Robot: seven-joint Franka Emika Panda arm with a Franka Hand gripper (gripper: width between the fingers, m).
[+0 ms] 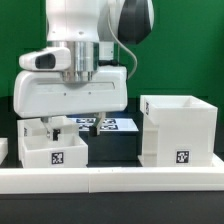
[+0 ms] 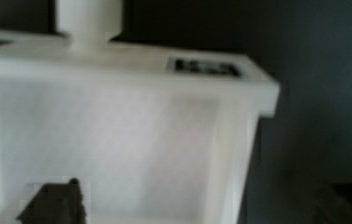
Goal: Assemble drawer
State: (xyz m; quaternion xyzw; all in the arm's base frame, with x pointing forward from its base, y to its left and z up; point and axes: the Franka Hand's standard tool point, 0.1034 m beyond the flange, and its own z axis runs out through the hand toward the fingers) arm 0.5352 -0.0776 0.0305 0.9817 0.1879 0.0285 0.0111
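The gripper (image 1: 62,122) hangs wide, holding nothing, right above a small tray (image 1: 52,146) — lined up, I'd judge, for a grab; the tall housing (image 1: 178,130) waits well apart on the exterior view's right.

Dark, near-black table (image 1: 118,150) under everything, bounded along its front edge by a long low white border wall (image 1: 110,180). Resting directly on the table: a tall white housing (image 1: 178,130) with an open top and a black-and-white tag low on its front, close to the front edge, toward the exterior view's right; a smaller white tray (image 1: 52,148) with its own tag, near the front edge toward the exterior view's left; the marker board (image 1: 112,125), flat, farther back, between the two. A further white piece (image 1: 4,149) barely visible at the left edge, cut off by the frame.
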